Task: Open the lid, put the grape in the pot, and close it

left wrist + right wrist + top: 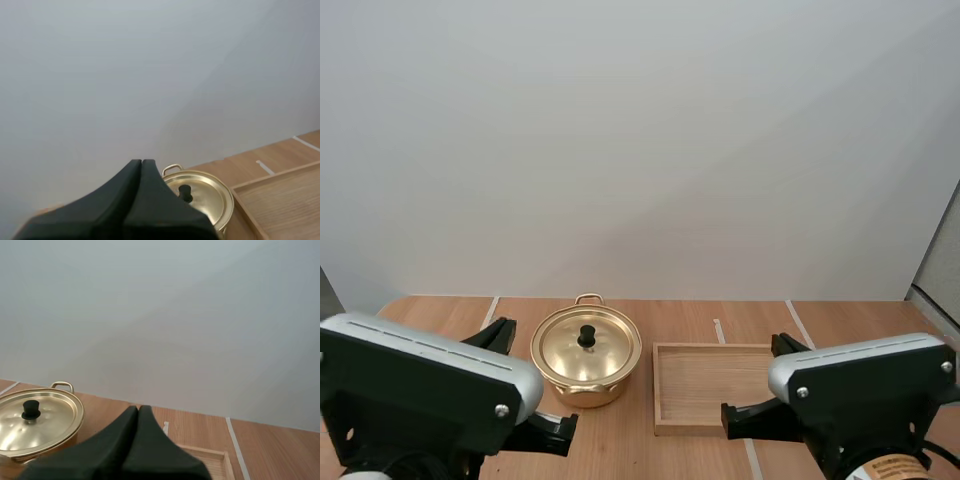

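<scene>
Both clenched on nothing: left jaws, right jaws. Gold pot (585, 393) has lid (565, 352) on; wooden tray (705, 388) lies just beside pot, both on counter (840, 320).

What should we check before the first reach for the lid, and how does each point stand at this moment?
1. Lid seated flat on the pot: ok.
2. Lid's black knob upright and unobstructed: ok.
3. Left gripper open for the knob: not ok, its fingers lie together.
4. Right gripper free of load: ok, shut on nothing.
5. Wooden tray apart from the pot: ok, a gap shows between them.
</scene>
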Controlling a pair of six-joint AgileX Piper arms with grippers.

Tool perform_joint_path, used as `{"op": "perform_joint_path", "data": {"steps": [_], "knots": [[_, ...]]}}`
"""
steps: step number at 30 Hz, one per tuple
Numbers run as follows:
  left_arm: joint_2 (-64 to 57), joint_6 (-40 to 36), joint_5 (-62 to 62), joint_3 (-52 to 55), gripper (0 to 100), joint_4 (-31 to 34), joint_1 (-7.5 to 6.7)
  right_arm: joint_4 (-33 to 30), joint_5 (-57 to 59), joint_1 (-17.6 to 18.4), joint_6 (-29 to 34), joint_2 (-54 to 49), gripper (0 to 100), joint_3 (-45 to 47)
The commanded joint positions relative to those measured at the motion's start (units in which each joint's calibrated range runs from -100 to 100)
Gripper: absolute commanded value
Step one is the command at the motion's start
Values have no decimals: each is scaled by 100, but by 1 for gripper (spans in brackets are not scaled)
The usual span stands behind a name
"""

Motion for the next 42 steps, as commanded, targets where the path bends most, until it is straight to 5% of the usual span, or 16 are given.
{"op": "perform_joint_path", "data": {"steps": [1,8,11,21,29,42], "knots": [[-21,-55,-1135,633,0,54,8,-65,-931,-19,10,-38,0,517],[-21,-55,-3192,2273,0,-421,8,-65,-1880,-19,10,-38,0,1480],[-21,-95,-3629,2641,0,-644,8,-42,-1200,-19,10,-38,0,1480],[-21,-399,-2869,2641,0,-647,74,150,-249,-150,10,-38,0,1480],[-21,-1551,-2125,2641,0,727,67,253,92,-213,10,-38,0,1480],[-21,-1658,-2228,2641,0,780,67,365,254,-264,10,-38,0,1480]]}}
